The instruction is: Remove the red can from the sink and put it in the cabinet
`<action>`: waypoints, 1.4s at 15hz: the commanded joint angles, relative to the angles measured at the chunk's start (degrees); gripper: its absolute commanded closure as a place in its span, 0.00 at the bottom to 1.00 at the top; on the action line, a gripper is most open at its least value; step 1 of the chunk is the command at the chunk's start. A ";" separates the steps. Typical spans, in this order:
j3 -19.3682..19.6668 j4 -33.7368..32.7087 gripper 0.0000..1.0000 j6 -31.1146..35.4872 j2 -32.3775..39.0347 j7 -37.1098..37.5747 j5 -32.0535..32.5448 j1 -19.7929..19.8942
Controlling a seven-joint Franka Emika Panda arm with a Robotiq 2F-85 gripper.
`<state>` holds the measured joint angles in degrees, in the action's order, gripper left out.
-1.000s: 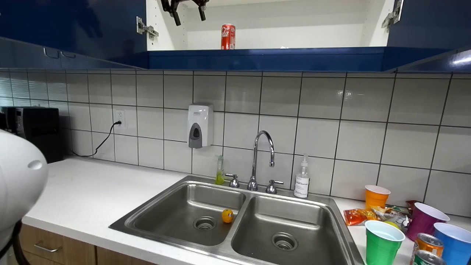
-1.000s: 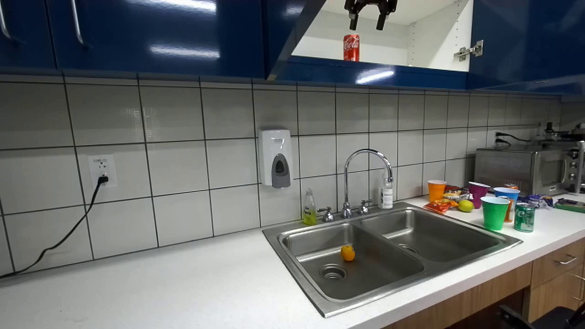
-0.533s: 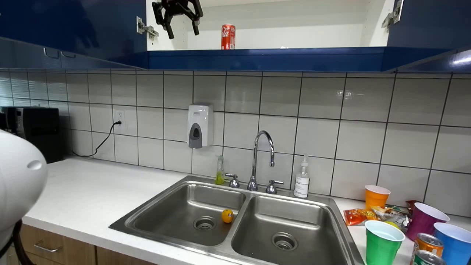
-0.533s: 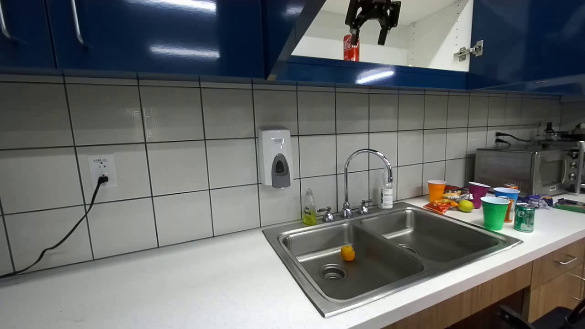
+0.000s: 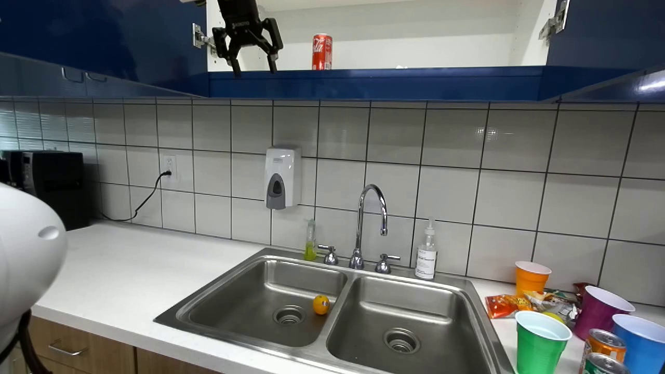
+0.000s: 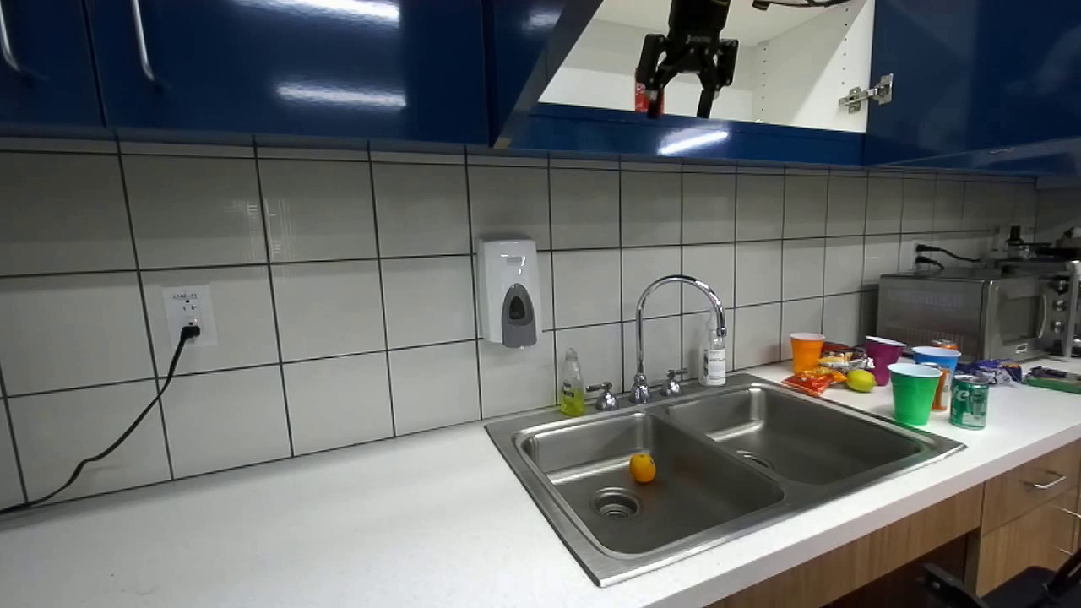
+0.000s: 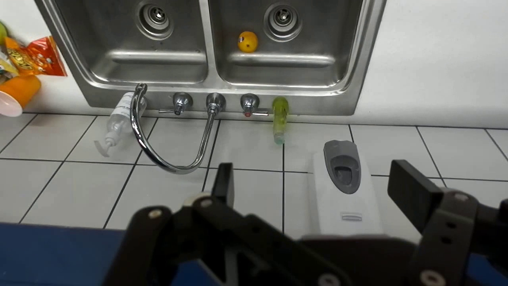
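The red can [image 5: 322, 52] stands upright on the shelf of the open cabinet [image 5: 374, 83], near its front edge. In an exterior view, the can [image 6: 640, 100] is partly covered by my gripper [image 6: 680, 111]. My gripper [image 5: 254, 71] points down, open and empty, to the left of the can and apart from it in an exterior view, its tips level with the blue trim. In the wrist view, the jaws of the gripper [image 7: 317, 186] stand wide apart with nothing between them; the can is out of view there. The sink [image 5: 249, 306] holds no can.
A small orange fruit [image 5: 321, 305] lies in a sink basin. The faucet [image 5: 382, 208], soap dispenser [image 5: 283, 179] and a pump bottle [image 5: 426, 257] stand below. Cups, including a green cup [image 5: 543, 340], and snack bags sit beside the sink. The cabinet doors [image 5: 104, 47] stand open.
My open gripper has moved steadily down in both exterior views, from high in the cabinet opening to the height of the blue trim. The red can has stayed in place on the shelf.
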<state>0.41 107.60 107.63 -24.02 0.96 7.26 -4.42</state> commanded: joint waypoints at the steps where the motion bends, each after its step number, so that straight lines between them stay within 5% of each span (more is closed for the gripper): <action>1: -1.61 5.81 0.00 3.03 -2.23 1.33 -0.30 1.35; 21: -4.22 21.38 0.00 5.57 -5.20 3.49 -2.79 0.36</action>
<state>-2.62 126.43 112.25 -27.22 2.91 5.62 -4.47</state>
